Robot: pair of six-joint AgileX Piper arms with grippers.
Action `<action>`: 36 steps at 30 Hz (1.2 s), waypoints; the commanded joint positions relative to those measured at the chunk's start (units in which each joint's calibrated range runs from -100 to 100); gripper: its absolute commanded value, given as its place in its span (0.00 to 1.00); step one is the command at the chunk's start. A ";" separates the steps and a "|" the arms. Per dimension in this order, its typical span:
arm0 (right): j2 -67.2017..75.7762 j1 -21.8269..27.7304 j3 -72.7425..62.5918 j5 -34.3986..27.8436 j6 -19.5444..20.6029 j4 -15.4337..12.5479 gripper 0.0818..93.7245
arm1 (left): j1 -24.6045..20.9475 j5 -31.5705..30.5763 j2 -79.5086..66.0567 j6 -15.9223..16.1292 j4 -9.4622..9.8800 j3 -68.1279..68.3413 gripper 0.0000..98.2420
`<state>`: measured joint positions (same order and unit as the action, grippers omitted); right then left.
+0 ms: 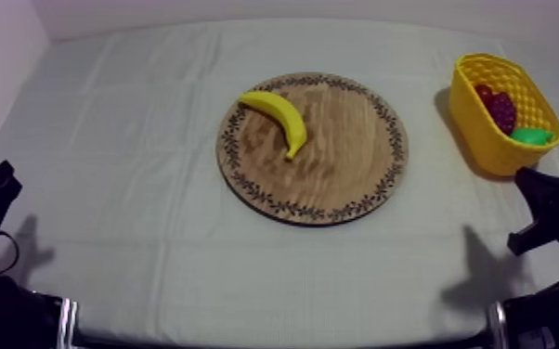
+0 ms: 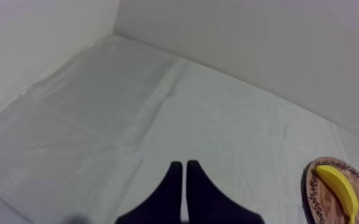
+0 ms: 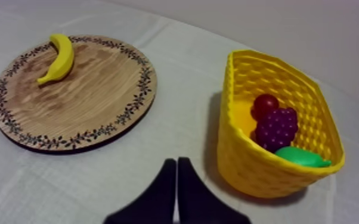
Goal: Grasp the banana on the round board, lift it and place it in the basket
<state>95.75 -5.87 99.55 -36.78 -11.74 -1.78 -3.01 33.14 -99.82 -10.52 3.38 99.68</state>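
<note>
The left gripper point(image 2: 183, 171) is clenched on nothing, well apart from the banana point(image 1: 279, 119) lying on the left half of the board point(image 1: 339, 162). At the right, the basket point(image 1: 486, 148) holds other fruit point(image 1: 501, 111), with the right gripper point(image 3: 176, 168) clenched empty near it. A pinch on the curved, smooth banana could slip, or the drop could bounce off that fruit

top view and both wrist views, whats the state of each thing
banana, lying on the wooden board, not gripped
wooden board, lying flat
yellow basket, upright, holding three fruits
small red fruit, in the basket
grapes, in the basket
pear, in the basket
left gripper, shut on nothing
right gripper, shut on nothing
</note>
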 commanded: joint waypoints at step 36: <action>-10.22 -11.62 -6.55 3.02 -9.99 -1.13 0.01 | 0.01 0.01 0.00 -0.01 -0.03 -0.01 0.00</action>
<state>89.54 -17.45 95.20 -33.98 -20.42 -3.22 -3.01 33.14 -99.82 -10.52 3.38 99.68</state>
